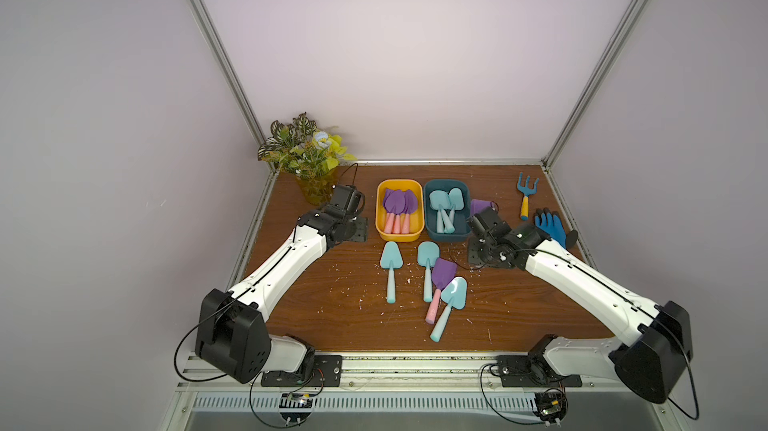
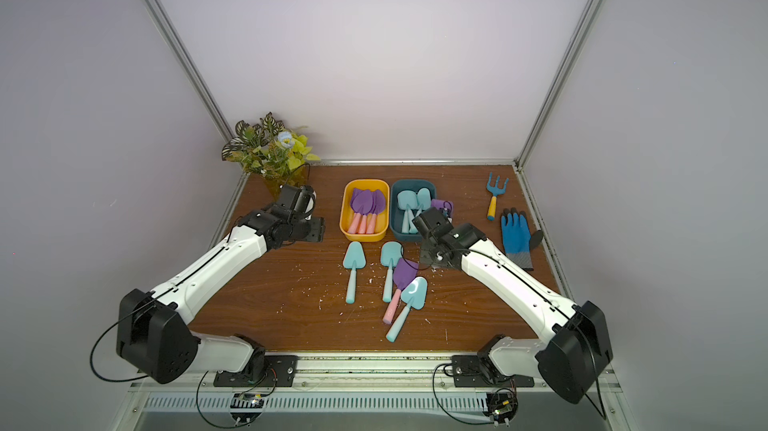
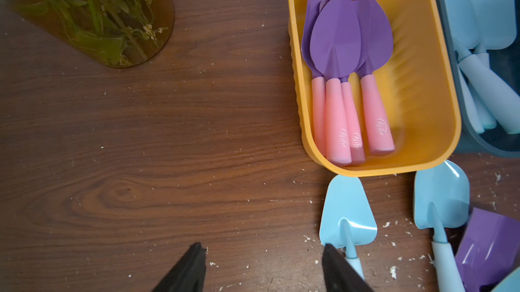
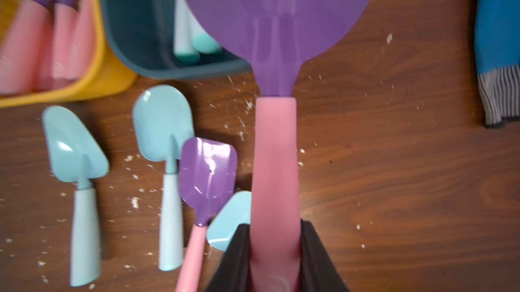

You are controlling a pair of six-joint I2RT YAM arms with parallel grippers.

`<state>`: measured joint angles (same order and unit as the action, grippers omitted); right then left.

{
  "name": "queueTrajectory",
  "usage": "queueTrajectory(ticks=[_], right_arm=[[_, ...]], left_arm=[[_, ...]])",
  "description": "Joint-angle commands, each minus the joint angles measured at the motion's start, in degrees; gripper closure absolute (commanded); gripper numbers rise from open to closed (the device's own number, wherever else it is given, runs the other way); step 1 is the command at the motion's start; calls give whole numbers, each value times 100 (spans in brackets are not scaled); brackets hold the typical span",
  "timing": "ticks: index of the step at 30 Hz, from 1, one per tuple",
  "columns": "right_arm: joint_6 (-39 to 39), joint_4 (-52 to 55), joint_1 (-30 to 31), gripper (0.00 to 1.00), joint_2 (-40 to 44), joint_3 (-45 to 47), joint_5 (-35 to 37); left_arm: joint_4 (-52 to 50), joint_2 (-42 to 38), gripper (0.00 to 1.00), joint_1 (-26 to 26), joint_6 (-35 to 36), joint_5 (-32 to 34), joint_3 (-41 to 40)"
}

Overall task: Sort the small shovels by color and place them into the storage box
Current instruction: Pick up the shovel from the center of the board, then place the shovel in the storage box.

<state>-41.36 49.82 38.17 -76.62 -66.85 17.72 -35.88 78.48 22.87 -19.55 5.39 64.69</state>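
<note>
Wood-grain laminate, dark brown and flecked with pale crumbs, covers your worktop (image 1: 332,316). Two smooth, round-cornered plastic tubs stand side by side on it. The yellow box (image 1: 379,217) holds purple shovels (image 3: 337,40) with pink handles, and the dark teal box (image 1: 446,236) holds light-blue shovels (image 1: 440,200). Nearer you, three glossy loose blue shovels (image 1: 390,260) and one square-bladed loose purple shovel (image 1: 444,272) lie flat. Your right fingers (image 4: 315,254) clamp the matte pink handle of a square-bladed held shovel (image 4: 275,23), just beside the dark teal box. Your left fingers (image 3: 188,271) stand wide and empty.
</note>
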Motion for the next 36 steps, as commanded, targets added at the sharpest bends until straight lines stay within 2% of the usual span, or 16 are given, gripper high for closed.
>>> queueTrajectory(ticks=[1, 8, 12, 18, 27, 36], right_arm=[[422, -103, -4, 97, -427, -720, -36], [911, 305, -8, 97, -2020, -2929, -503], [1218, 534, -11, 97, -3014, -4213, -1047], [1523, 834, 5, 96, -4236, -5588, -1326], [1742, 1407, 81, 96, -5662, -7190, -1289], [1726, 1372, 93, 96, -6122, -7266, -1456]], left_arm=[[-51, -330, 32, -72, -75, 102, -110], [-200, -608, 32, -77, -179, -93, -314], [-309, -761, 32, -72, -304, -137, -390], [-411, -968, 33, -73, -507, -169, -601], [-608, -1029, 32, -64, -595, -125, -578], [-869, -1124, 32, -64, -514, 61, -469]])
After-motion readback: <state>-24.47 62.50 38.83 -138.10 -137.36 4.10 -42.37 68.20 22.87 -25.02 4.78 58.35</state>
